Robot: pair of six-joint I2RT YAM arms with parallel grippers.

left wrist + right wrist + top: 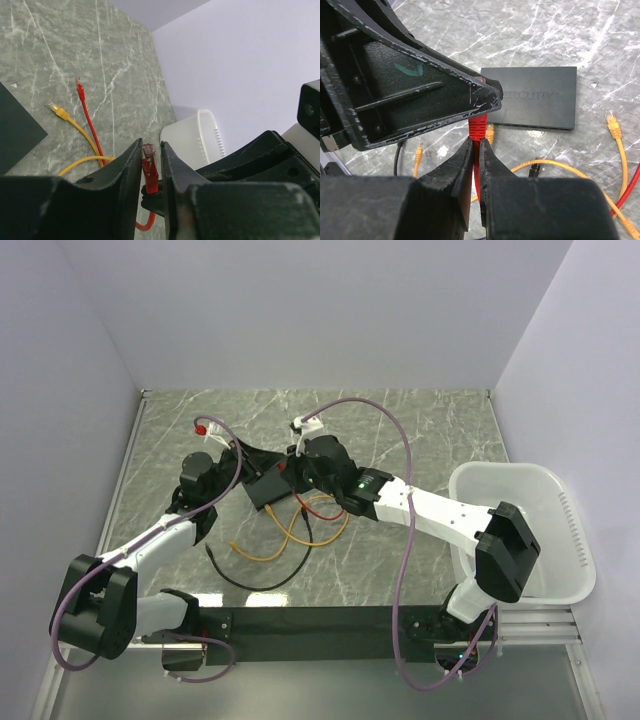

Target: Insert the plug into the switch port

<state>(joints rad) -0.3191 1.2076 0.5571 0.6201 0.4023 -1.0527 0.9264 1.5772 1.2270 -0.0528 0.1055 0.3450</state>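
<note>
The switch [268, 488] is a flat black box lying on the marble table between both grippers; it also shows in the right wrist view [535, 97] and at the left edge of the left wrist view [15, 130]. My left gripper [150, 145] is closing on the red plug [149, 165], which stands upright between its jaws. My right gripper [475, 142] is shut on the red cable [478, 127] just behind that plug. The left gripper's finger [420, 85] hides the plug tip there. From above, the left gripper [258, 462] and the right gripper [296, 472] meet just above the switch.
Orange cables [290, 535] and a black cable [250, 575] lie loose in front of the switch. An orange plug [613, 125] and a black plug [534, 170] lie nearby. The red cable's other end [78, 85] rests on the table. A white bin [520, 530] stands at right.
</note>
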